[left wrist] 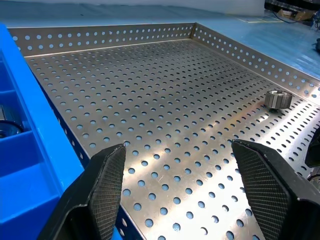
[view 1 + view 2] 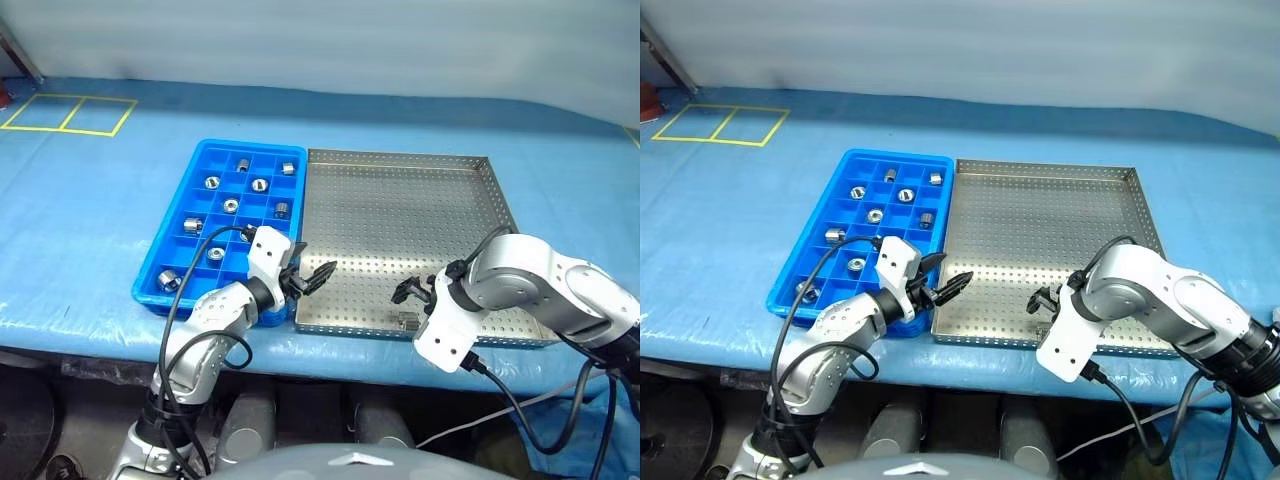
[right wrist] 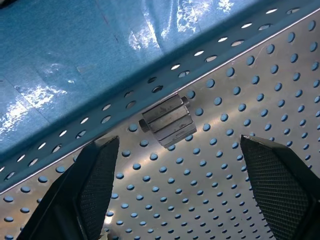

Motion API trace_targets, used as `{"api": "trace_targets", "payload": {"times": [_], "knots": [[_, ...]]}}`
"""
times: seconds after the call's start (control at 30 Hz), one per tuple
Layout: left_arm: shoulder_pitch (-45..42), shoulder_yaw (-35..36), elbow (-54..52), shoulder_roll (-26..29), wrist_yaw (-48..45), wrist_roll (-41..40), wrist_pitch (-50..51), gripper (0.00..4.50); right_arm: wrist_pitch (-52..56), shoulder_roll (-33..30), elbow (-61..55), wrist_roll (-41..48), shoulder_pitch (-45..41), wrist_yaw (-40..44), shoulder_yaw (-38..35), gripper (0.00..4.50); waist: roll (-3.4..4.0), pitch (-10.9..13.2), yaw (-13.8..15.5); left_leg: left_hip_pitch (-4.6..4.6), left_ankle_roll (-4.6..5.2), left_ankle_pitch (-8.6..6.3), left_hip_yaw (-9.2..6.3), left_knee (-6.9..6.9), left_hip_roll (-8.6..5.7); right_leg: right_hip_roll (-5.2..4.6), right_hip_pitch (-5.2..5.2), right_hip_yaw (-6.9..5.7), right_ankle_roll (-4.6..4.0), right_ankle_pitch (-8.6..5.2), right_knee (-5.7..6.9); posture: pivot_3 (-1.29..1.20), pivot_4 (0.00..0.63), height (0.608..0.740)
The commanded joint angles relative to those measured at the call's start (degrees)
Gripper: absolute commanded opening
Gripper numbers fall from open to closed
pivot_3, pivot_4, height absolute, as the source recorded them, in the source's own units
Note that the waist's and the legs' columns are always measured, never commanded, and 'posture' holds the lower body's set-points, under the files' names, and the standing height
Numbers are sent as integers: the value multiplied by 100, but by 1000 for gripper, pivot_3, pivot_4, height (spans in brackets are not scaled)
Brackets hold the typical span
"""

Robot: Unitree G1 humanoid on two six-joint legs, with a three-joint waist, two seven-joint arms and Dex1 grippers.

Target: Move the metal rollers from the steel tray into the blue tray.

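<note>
The steel tray (image 2: 400, 210) lies on the table, with the blue tray (image 2: 250, 146) against its left side. Several metal rollers (image 2: 260, 184) sit in the blue tray's compartments. One roller (image 2: 408, 320) lies on its side against the steel tray's front rim; the right wrist view shows this roller (image 3: 167, 122) close up. My right gripper (image 2: 416, 292) points down just above it, open and empty, fingers (image 3: 97, 175) on either side. My left gripper (image 2: 310, 270) hovers open and empty over the steel tray's front left corner, beside the blue tray's wall. The left wrist view catches the roller (image 1: 278, 98) further along.
A blue cloth (image 2: 80, 220) covers the table. Yellow tape squares (image 2: 70, 112) mark the far left corner. The table's front edge runs just below both trays. Black cables (image 2: 190, 300) loop from both wrists.
</note>
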Motion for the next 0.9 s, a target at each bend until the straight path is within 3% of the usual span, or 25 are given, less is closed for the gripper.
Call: {"api": "trace_targets", "payload": {"times": [0.03,0.07,0.17,0.3,0.5,0.63,0.9], "knots": [[41,37,-191,4,35,9,-62,3700,-81,46,10,98,127,124,-86,4071,0,0,19,0,0,0,0,0,0,0,1,0,0,0,0,194,150,740],[42,42,-190,4,38,6,-63,3700,-85,87,59,47,150,111,-78,4071,0,0,23,1,0,0,0,0,0,0,2,0,0,0,0,194,150,740],[30,50,-188,19,43,17,-58,3700,-124,171,261,-17,191,131,-36,3473,0,0,44,2,0,0,-1,1,0,0,5,-1,0,0,-1,198,150,740],[28,70,-200,44,41,16,-45,3700,-94,283,240,46,231,167,-85,2165,1,0,60,4,0,0,-1,1,0,0,6,-1,0,0,-1,197,150,740],[36,99,-202,68,44,10,-37,3700,-101,422,266,29,177,173,-154,2165,3,-2,62,7,0,0,-2,1,0,0,10,-2,-1,0,0,196,150,740],[50,91,-198,72,51,19,-39,3700,-35,450,302,16,175,199,-181,1515,3,-2,60,11,0,0,-2,2,0,0,14,-2,0,0,0,196,150,740],[56,210,-274,173,33,-14,-30,3700,801,964,446,-165,-14,-326,-593,1515,3,-2,33,19,0,0,-3,5,0,0,25,-2,0,0,0,194,150,740]]}}
